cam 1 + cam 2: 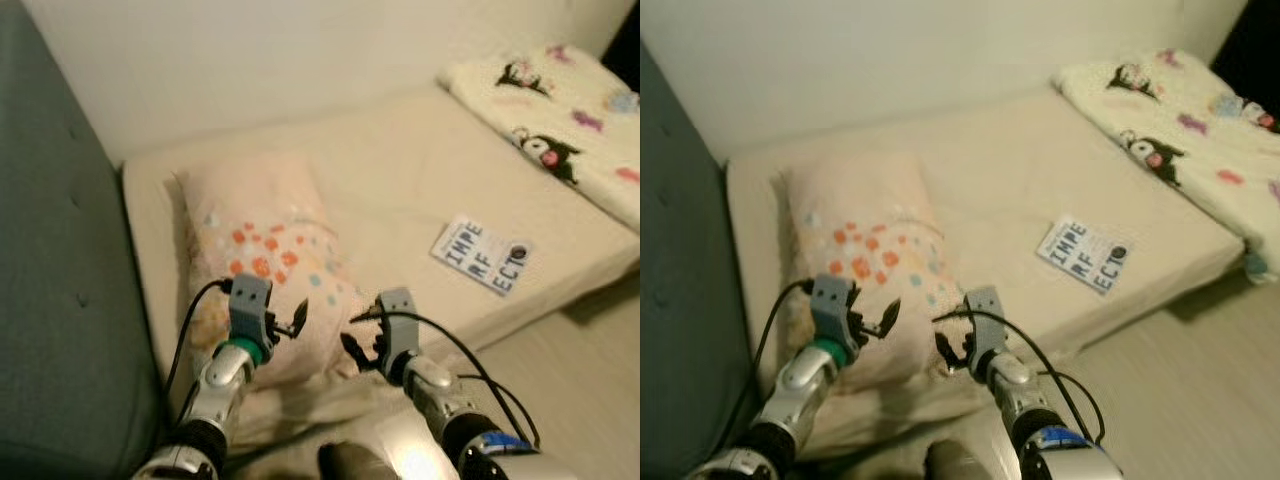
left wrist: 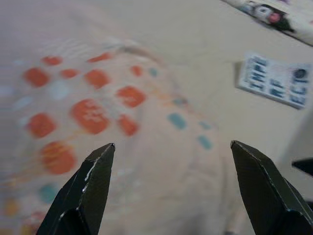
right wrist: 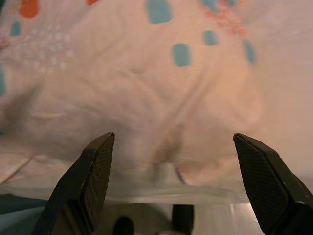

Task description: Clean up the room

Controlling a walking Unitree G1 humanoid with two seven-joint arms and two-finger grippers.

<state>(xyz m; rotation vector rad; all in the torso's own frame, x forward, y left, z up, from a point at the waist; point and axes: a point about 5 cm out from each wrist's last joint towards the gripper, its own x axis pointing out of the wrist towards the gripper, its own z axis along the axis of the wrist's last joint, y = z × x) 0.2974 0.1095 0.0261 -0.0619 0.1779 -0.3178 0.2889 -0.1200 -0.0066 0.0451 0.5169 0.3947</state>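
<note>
Room survey: low bed against a plain wall, sofa on the left.

I see a cream mattress (image 1: 400,180) lying low, its far edge meeting a bare off-white wall (image 1: 250,60). A dark teal upholstered sofa (image 1: 50,280) with button tufting stands hard against the bed's left side. Pale wood-tone floor (image 1: 590,370) shows at lower right, beside the mattress edge. Lighting is warm, soft and even; I note a dark gap at the upper right corner.

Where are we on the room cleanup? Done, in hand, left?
Done: nothing I can confirm. In hand: nothing gripped; left gripper and right gripper hover open over the near end of the pillow, likely about to take it. Left: the pillow, the book on the mattress, the printed blanket.
</note>
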